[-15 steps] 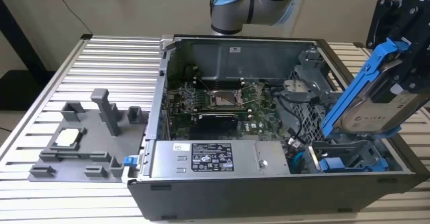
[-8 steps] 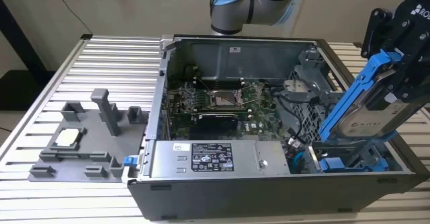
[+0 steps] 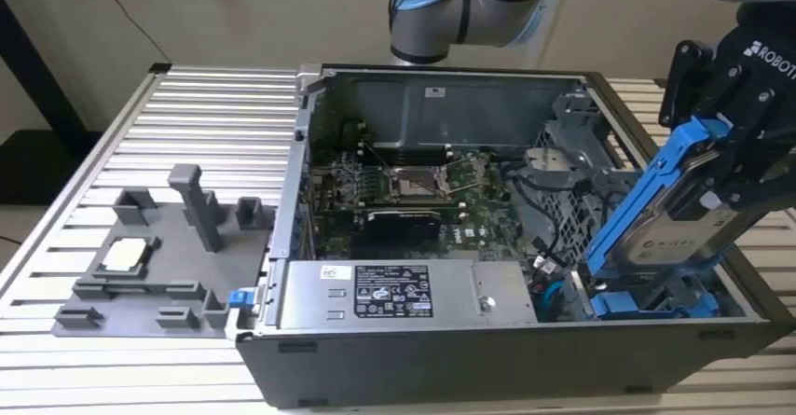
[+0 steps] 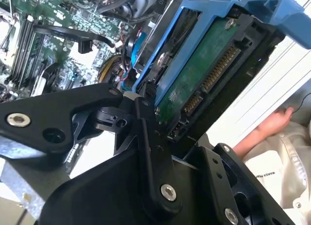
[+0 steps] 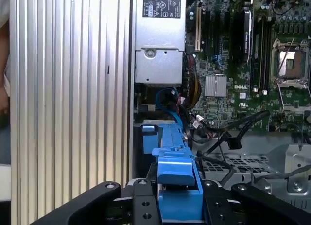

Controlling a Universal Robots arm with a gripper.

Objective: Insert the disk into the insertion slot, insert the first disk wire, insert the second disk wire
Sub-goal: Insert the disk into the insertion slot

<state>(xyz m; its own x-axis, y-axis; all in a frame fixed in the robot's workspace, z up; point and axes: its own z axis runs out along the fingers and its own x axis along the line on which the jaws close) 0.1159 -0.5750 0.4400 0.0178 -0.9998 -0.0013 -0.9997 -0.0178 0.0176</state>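
On step one: getting the disk (image 3: 662, 217) into the slot (image 3: 657, 296). Holding it clenched in the gripper (image 3: 728, 168) by the upper end of the blue frame. Hanging upright, lower end dipped into the open computer case (image 3: 498, 350) at the exterior view's right, just above the slot. Can't tell whether touching the slot yet. Not seated, at any rate.

In the second wrist view: board side of the disk (image 4: 204, 79) facing the camera, connector (image 4: 218, 72) bare. So no wires on, both wire steps untouched. Blue cable (image 5: 170, 101) lying loose near the power supply (image 5: 158, 35) in the first wrist view.

Next move, by my read: needs squaring the blue frame to the slot, then a straight push clear of the blue cable. Also worth noting: a hand (image 4: 277, 122) close by, beyond the disk.
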